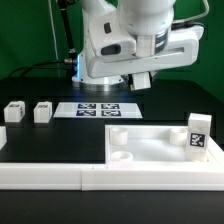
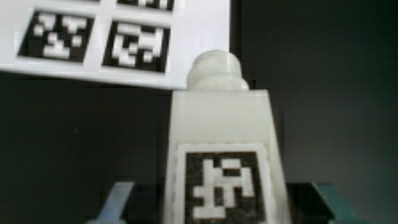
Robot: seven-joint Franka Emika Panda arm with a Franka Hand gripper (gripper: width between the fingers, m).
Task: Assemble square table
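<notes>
In the exterior view the white square tabletop [image 1: 150, 146] lies flat at the front, with round corner sockets facing up. One tagged white leg [image 1: 197, 135] stands upright at its right end. Two more legs [image 1: 15, 112] [image 1: 42, 112] sit on the black table at the exterior view's left. My gripper [image 1: 140, 82] hangs in the air above the bare black table beside the marker board [image 1: 100, 108]. It is shut on another leg [image 2: 224, 130]; the wrist view shows that leg's tag and its rounded peg end pointing away between the fingers [image 2: 121, 200].
A long white border rail [image 1: 60, 176] runs along the front edge, below the tabletop. The marker board [image 2: 98, 35] lies on the black table behind the tabletop, off the held leg's peg end. The arm's white body fills the upper middle of the exterior view.
</notes>
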